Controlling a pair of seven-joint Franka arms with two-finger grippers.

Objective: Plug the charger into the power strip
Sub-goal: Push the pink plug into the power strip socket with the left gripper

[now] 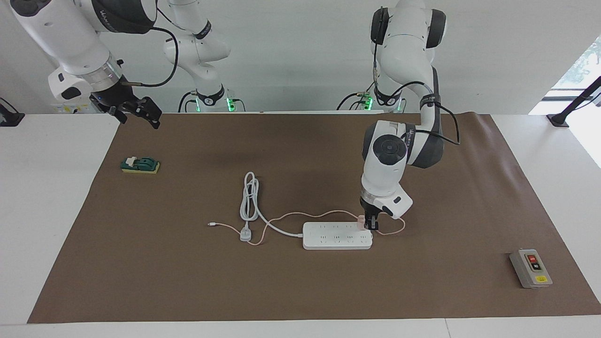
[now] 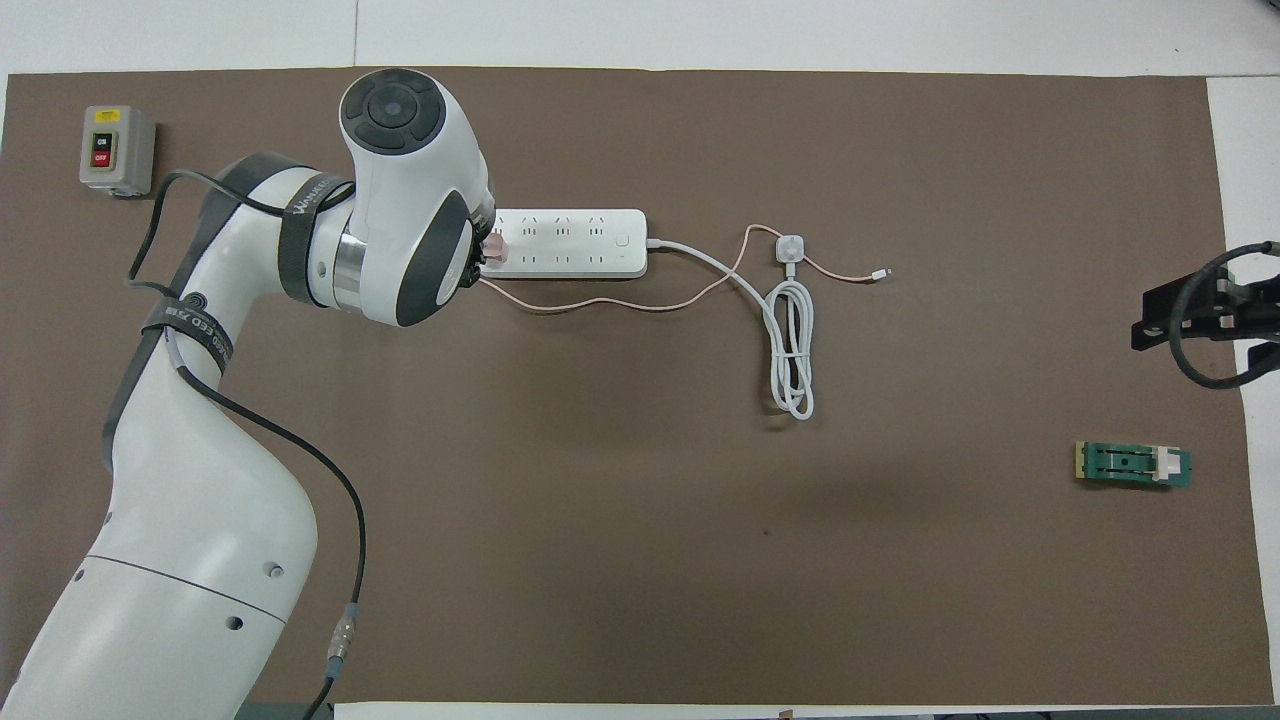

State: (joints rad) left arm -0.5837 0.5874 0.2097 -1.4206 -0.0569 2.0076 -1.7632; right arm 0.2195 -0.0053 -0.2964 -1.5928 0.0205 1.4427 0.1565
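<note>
Insertion step in hand: left gripper (image 1: 371, 224) clamped on the charger (image 1: 360, 223), pressed down at the strip (image 1: 337, 235) on the end toward the left arm, in the socket row nearer the robots. Prongs hidden under the pink cube, so probably partly seated, though not to be told for sure. Pink cable (image 1: 300, 215) trailing off the cube, looping on the mat beside the strip, crossing the white cord (image 1: 277, 228) and ending near the white plug (image 1: 245, 234). In the overhead view, wrist covering most of the charger (image 2: 494, 246), only a pink corner showing against the strip (image 2: 570, 243).

Right gripper (image 1: 140, 111) waiting, fingers spread and empty, up over the mat's edge at the right arm's end, above the green switch (image 1: 140, 165). Grey button box (image 1: 530, 268) well apart at the left arm's end.

Next, by the look of it: straight push down until flush, then release and lift clear without dragging the cable or shifting the strip.
</note>
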